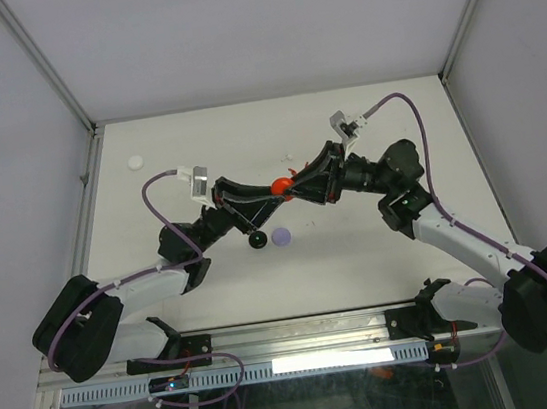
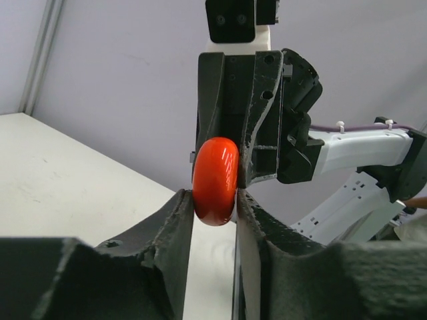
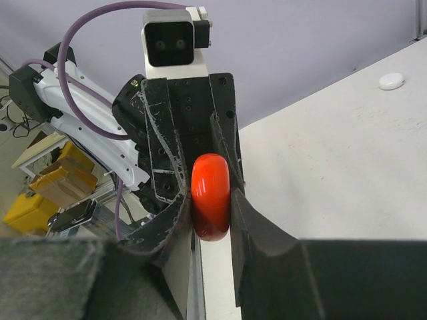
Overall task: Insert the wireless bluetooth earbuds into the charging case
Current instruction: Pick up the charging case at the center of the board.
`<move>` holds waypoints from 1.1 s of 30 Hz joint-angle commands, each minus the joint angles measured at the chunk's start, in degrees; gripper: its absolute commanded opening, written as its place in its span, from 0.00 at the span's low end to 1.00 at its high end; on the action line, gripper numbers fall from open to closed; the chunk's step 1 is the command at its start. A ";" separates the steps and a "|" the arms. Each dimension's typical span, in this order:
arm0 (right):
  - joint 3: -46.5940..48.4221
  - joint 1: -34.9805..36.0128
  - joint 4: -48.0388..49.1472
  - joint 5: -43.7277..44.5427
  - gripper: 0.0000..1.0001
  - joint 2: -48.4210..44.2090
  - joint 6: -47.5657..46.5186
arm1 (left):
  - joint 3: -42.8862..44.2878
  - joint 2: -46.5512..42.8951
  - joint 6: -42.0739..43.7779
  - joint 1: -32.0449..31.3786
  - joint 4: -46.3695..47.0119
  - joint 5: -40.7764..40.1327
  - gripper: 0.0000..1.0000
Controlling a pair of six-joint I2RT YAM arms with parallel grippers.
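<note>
A glossy red round charging case point(image 1: 279, 186) hangs on edge above the middle of the table, lid closed, pinched from two sides. My left gripper point(image 2: 215, 197) comes at it from the left, and both of its fingers press the case's flat faces point(image 2: 215, 180). My right gripper point(image 3: 211, 200) comes from the right and is shut on the same case point(image 3: 211, 193). In the top view the two sets of fingertips meet at the case. A tiny white speck point(image 1: 288, 158) lies behind the grippers and may be an earbud. No earbud shows in either wrist view.
A black round case point(image 1: 257, 240) and a lavender one point(image 1: 280, 235) lie on the table just in front of the grippers. A white round case point(image 1: 135, 162) sits at the far left, and also shows in the right wrist view point(image 3: 391, 81). Frame posts flank the table.
</note>
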 commanded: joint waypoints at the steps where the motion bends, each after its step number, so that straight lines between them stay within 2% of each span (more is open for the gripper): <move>1: 0.62 0.76 3.83 -1.45 0.00 -0.33 0.18 | 2.45 0.52 -1.76 -0.74 5.17 1.50 0.30; 5: 0.99 1.20 3.70 -2.58 0.00 0.04 -0.09 | 2.80 0.93 -2.40 -0.83 5.96 2.02 0.17; 9: 1.09 1.27 2.98 -3.47 0.07 -0.16 -1.12 | 2.73 1.00 -2.32 -0.81 6.32 2.57 0.00; 11: 1.69 1.20 -0.38 -3.39 0.13 -0.69 -3.29 | 2.31 0.58 -2.11 -0.79 6.30 2.67 0.00; 14: 3.30 1.01 -6.55 -2.97 0.31 -1.90 -7.23 | 1.60 -0.67 -0.55 -0.80 4.73 3.31 0.00; 17: 5.10 0.49 -11.98 -2.97 0.31 -3.05 -7.23 | 1.17 -2.84 2.93 -0.77 -0.63 4.51 0.00; 18: 5.75 0.27 -13.84 -2.99 0.48 -3.27 -11.71 | 1.13 -3.72 4.43 -0.72 -2.84 4.91 0.00; 20: 6.99 -0.03 -16.64 -3.85 0.56 -3.58 -14.52 | 1.14 -5.46 7.45 -0.76 -8.41 5.83 0.00; 24: 9.64 -0.24 -21.97 -6.10 0.62 -3.39 -18.39 | 1.85 -8.76 13.09 -0.75 -17.64 7.60 0.00; 29: 11.13 -0.24 -24.55 -7.33 0.62 -2.89 -20.25 | 4.09 -10.87 18.03 -0.73 -26.30 11.03 0.00; 33: 12.05 -0.16 -24.94 -10.12 0.59 -1.59 -20.24 | 5.01 -11.18 19.11 -0.76 -28.23 11.66 0.00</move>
